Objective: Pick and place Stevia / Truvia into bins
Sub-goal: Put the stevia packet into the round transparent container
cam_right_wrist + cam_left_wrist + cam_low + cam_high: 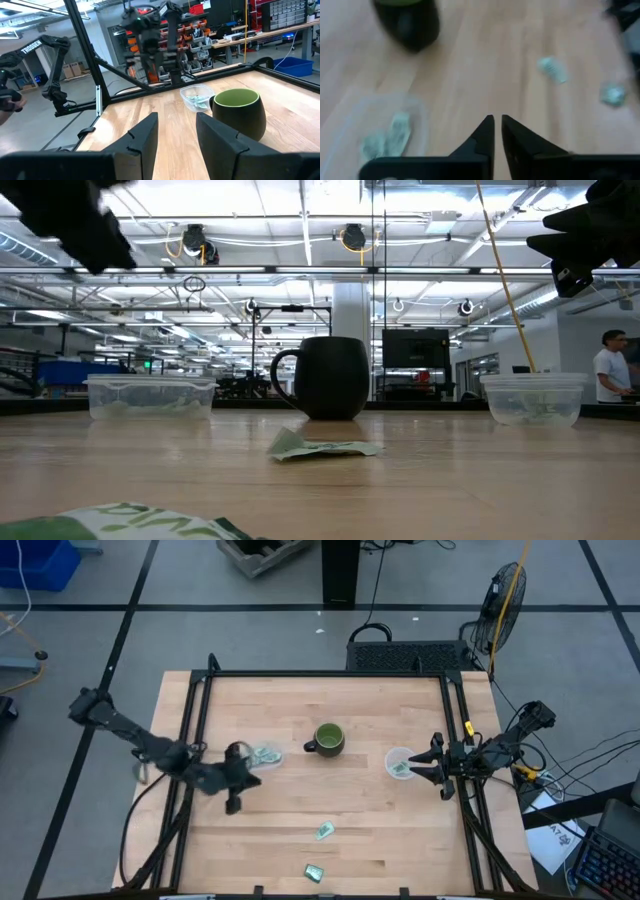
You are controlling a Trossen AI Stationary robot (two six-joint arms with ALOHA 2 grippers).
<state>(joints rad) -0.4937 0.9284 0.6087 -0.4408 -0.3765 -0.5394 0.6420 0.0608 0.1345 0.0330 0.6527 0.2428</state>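
Note:
Two pale green and white packets lie flat on the wood near the near edge [324, 831] [314, 872]; the left wrist view shows them too [552, 67] [612, 94]. The left clear bin [262, 755] [385, 127] holds packets, and so does the right bin [402, 762] [535, 398]. My left gripper [248, 780] [497, 130] hovers shut and empty beside the left bin, on its near side. My right gripper [425, 766] [175, 130] is open and empty, just right of the right bin.
A dark green mug [328, 740] [240, 112] stands mid-table between the two bins. In the low view one packet [320, 447] lies in front of the mug and another [140, 520] lies close to the camera. A black frame rail [455, 720] borders the table. Bare wood lies between the mug and the loose packets.

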